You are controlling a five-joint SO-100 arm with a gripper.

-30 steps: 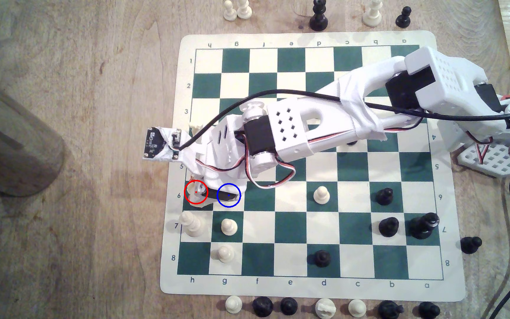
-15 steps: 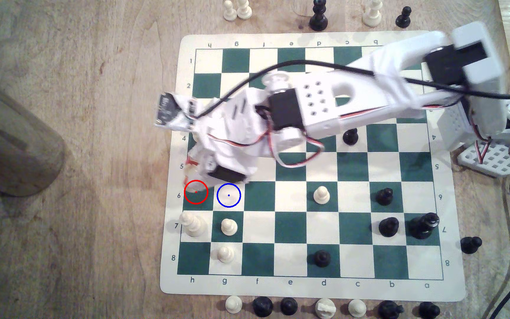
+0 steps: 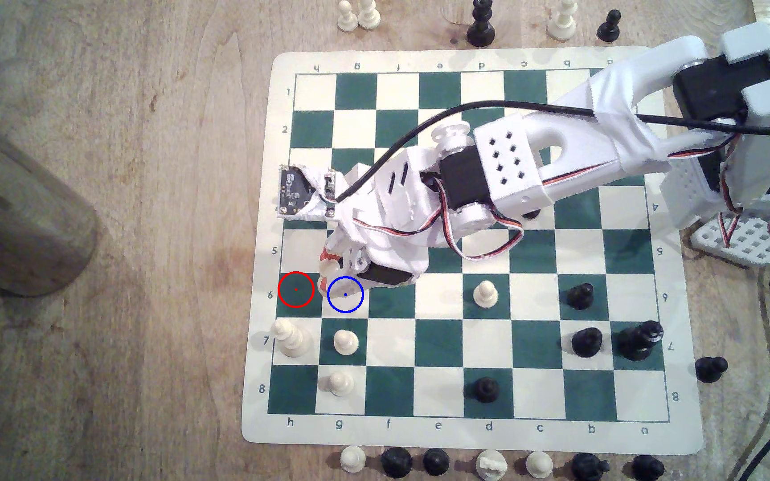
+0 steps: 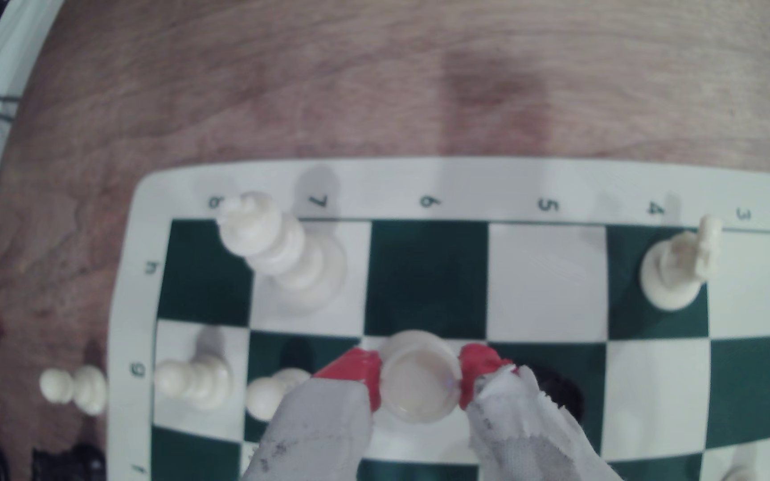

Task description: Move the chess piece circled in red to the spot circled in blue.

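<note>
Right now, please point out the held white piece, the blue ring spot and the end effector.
white piece (image 4: pixel 421 377): wrist view, on its round base.
blue ring spot (image 3: pixel 350 300): exterior view, on the bare cream square inside the ring.
end effector (image 4: pixel 420 374): wrist view, midway between the red fingertips.

We see soft, even indoor light and faint shadows. The exterior view is fairly sharp. The wrist view is blurred and hazy, its straight lines bowing toward the edges.
</note>
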